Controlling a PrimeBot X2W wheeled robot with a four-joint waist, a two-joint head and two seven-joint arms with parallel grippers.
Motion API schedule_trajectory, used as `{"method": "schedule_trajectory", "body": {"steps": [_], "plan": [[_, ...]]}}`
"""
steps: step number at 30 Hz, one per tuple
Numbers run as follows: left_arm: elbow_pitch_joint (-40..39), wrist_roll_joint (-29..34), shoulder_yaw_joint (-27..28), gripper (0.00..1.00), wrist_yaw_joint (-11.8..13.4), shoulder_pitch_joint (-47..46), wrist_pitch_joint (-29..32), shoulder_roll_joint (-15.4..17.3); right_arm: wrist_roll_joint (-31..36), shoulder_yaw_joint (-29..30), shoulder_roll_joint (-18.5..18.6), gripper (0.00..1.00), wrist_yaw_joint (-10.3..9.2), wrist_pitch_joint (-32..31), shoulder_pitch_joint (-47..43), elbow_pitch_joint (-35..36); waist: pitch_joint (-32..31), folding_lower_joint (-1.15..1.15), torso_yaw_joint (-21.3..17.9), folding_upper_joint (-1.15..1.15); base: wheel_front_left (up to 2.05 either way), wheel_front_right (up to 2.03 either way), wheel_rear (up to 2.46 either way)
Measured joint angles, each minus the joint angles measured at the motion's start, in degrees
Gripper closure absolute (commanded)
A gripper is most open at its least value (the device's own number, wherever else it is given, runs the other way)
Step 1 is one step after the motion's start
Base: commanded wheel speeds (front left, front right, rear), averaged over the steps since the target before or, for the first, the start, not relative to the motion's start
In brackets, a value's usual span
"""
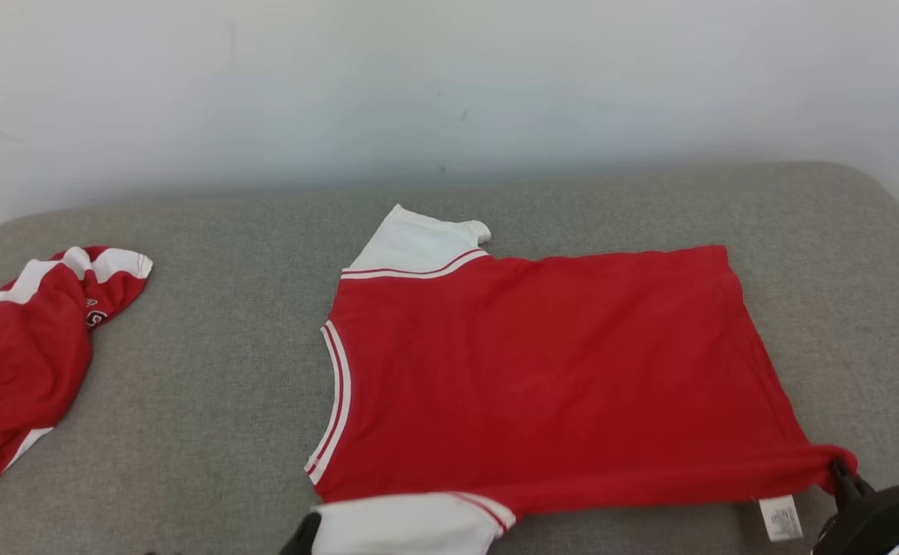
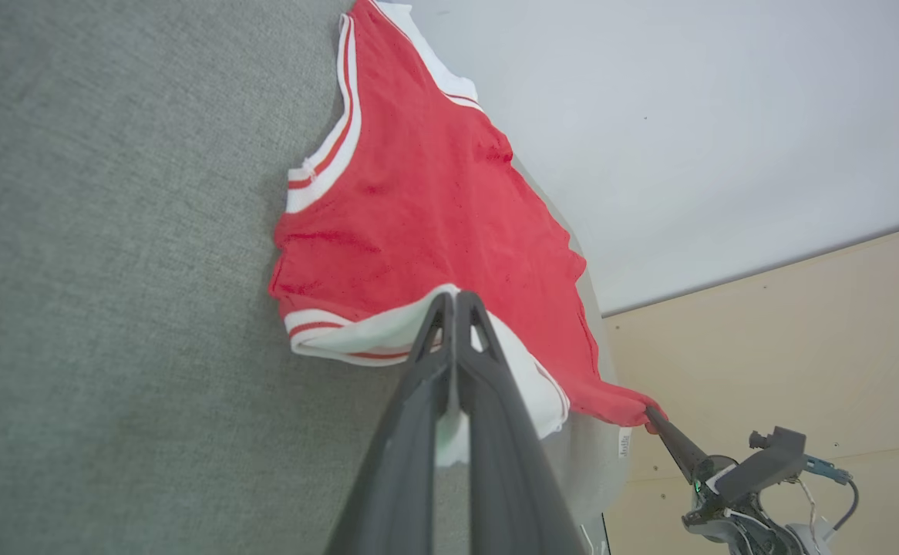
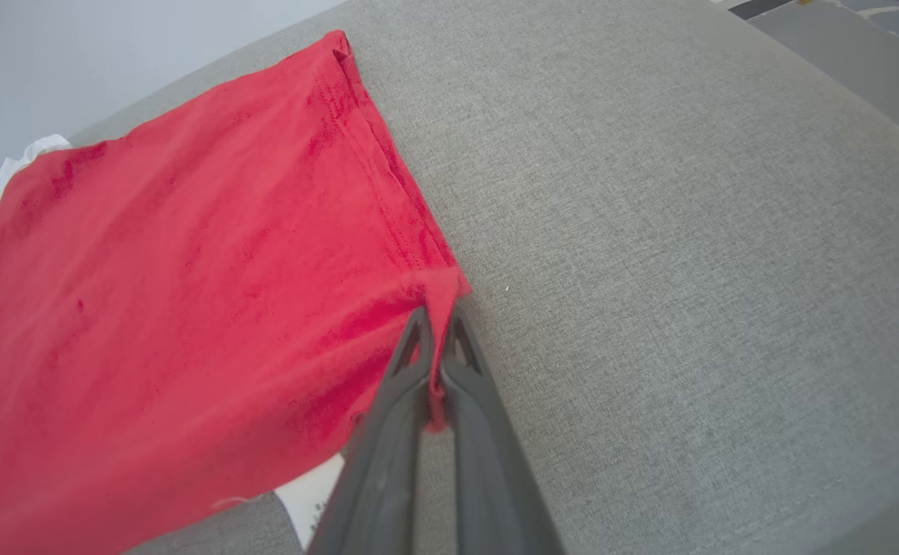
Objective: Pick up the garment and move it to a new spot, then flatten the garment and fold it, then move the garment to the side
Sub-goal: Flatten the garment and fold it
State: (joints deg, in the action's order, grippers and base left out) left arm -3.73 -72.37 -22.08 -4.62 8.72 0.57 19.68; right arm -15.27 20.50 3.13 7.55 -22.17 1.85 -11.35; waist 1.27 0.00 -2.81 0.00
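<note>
Nearest the lens, 2 long dark fingers of the left gripper (image 2: 453, 299), pinched tight on the white sleeve (image 2: 530, 378) of the red garment (image 1: 542, 362). Same story at the right gripper (image 3: 436, 317): closed hard on the hem corner (image 3: 440, 287), red cloth bunched up between the tips. Just beside that right pinch, 1 white care label (image 1: 779, 518) hanging off the lifted edge.

Between the 2 grips, the near edge drawn into a taut ridge and raised a little off the grey cushion (image 1: 210, 370) (likely a stretch to pull wrinkles out, so the flattening step by my reading, with folding yet to come). Grips at the 2 ends of 1 edge probably chosen to keep the cloth square and evenly tensioned.

Away from both pinches, body of the garment spread flat toward the wall (image 1: 449, 77), striped neckline (image 1: 339, 401) out beyond the left grip, 2nd white sleeve (image 1: 419, 243) on the far side.

Well apart from the left gripper, off to its outer side, a red-and-white garment (image 1: 18, 362) lying crumpled, touched by neither gripper.

Tally: 2 grippers, both holding; 2 garments, 1 spread and 1 heaped; 2 white sleeves on the spread one; 1 label; 1 cushion.
</note>
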Motion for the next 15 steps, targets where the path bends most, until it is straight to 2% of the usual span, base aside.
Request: {"method": "schedule_trajectory", "body": {"steps": [9, 15], "plan": [[6.84, 7.06, -1.66, 1.00, 1.66, -12.94, -3.75, -5.28, -1.47, -2.11, -0.02, 1.00, 0.00, 2.21, 4.30, 1.03, 2.29, 0.00, 0.43, 0.00, 0.00, 0.00, 0.00], [13.70, 11.04, -1.67, 1.00, 2.46, -20.95, -7.68, -8.57, -1.38, -3.09, -0.05, 1.00, 0.00, 4.82, 8.88, -0.80, 4.62, 0.00, 0.27, 0.00, 0.00, 0.00, 0.00]]}}
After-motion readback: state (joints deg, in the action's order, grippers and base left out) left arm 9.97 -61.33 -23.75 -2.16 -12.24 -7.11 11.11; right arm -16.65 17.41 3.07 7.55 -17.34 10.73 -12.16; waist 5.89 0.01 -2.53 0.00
